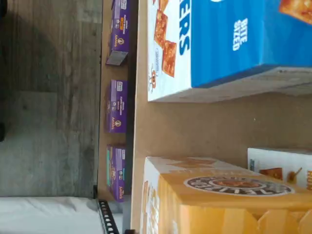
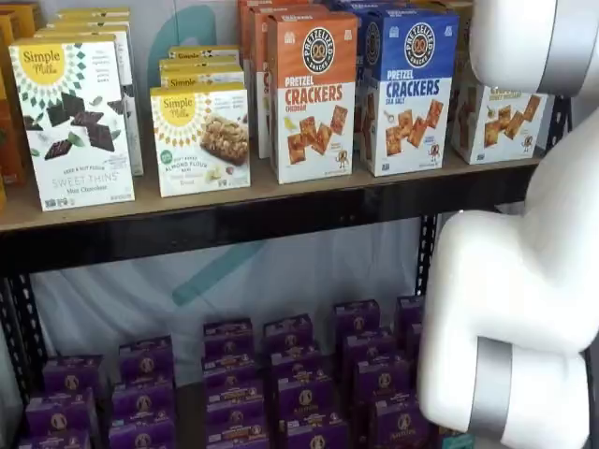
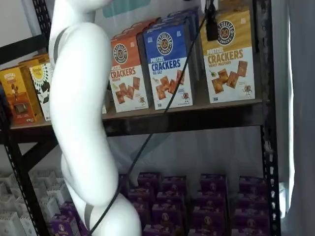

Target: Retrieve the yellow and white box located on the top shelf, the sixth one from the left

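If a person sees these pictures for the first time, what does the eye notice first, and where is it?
The big white arm stands in front of the shelves and fills much of both shelf views. Behind it, on the top shelf, three tall cracker cartons stand side by side: orange, blue and the yellow and white box. Purple boxes fill the shelf below.

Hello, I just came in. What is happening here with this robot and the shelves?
A white robot arm stands in front of the shelves, going for the yellow and white box of crackers on the top shelf. That box is upright at the right end of the row, beside the blue-topped cracker box, and nothing holds it yet. A black finger of the gripper hangs just in front of its top; whether the gripper is open cannot be told. Purple boxes fill the lower shelf.
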